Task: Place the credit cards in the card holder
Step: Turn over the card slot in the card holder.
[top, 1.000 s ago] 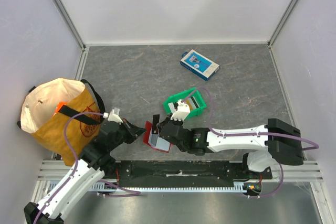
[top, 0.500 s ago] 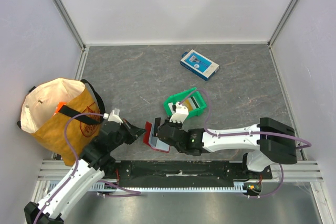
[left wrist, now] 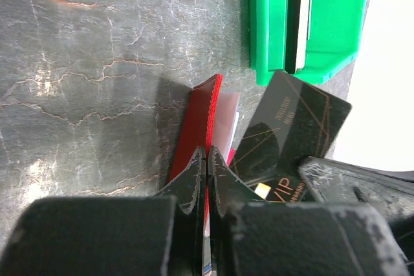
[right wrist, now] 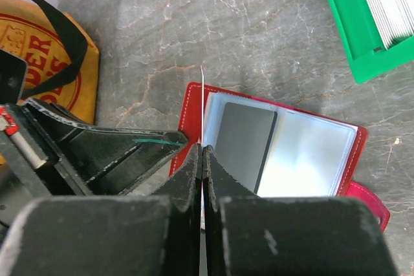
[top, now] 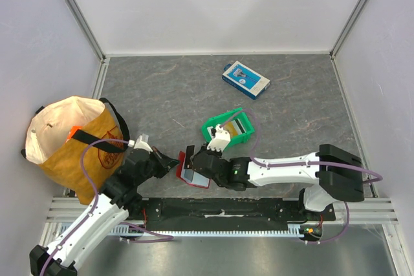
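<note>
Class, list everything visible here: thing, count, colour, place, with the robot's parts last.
card holder: one, red, open at the near edge
dark card: one, dark grey, in the holder's pocket
black card: one, black with gold print, over the holder
green bin: one, green, behind the holder, stacked cards inside
box: one, blue-and-white, far middle
bag: one, yellow-tan, left
table: one, grey marbled
left gripper: black, shut on card holder
right gripper: black, shut on black card

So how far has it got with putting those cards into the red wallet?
One dark card looks already slotted inside the card holder. The left gripper pinches its cover while the right gripper holds a black card at it. More cards sit in the green bin.
</note>
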`<state>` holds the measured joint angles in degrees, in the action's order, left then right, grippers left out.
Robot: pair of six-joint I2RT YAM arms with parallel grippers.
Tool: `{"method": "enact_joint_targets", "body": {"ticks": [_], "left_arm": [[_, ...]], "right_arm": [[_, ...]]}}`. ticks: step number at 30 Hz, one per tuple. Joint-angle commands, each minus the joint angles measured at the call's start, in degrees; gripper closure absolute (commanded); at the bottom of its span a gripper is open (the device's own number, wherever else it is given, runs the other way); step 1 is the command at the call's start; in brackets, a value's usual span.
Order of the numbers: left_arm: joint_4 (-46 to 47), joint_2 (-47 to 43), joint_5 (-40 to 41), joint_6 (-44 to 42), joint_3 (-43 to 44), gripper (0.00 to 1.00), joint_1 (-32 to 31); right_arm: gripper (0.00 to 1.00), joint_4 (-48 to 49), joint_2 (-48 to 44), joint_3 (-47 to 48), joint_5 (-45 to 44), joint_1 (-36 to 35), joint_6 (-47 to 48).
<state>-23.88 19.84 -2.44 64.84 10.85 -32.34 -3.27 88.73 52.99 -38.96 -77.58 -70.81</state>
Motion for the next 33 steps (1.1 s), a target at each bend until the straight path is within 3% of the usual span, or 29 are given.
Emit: {"method": "enact_joint_targets", "body": {"ticks": [1, 10, 17, 25, 30, 33], "left_arm": [[2.43, -0.24, 1.03, 1.43, -0.22, 0.98, -0.09], [3.05, -0.41, 0.85, 1.52, -0.04, 0.98, -0.10], [2.08, 0.03, 2.17, -1.29, 1.54, 0.98, -0.09], [1.73, 1.79, 4.19, -2.44, 2.24, 0.98, -0.01], [1.38, 2.14, 4.55, -2.09, 0.84, 0.98, -0.01], [1.03, 2.05, 4.55, -1.21, -1.18, 0.98, -0.01]], "right_arm": [[1.00, 0.98, 1.97, 2.03, 0.11, 0.24, -2.32], [1.00, 0.46, 4.78, 3.95, 1.60, 0.24, -1.89], [1.00, -11.66, 7.33, 10.81, -1.91, -1.52, 2.16], [1.00, -20.63, 7.08, 11.17, -4.89, -3.71, 3.05], [1.00, -19.68, 2.34, 7.49, -6.04, -3.89, 2.87], [1.00, -12.69, -1.53, 2.23, -3.95, -3.37, 4.87]]}}
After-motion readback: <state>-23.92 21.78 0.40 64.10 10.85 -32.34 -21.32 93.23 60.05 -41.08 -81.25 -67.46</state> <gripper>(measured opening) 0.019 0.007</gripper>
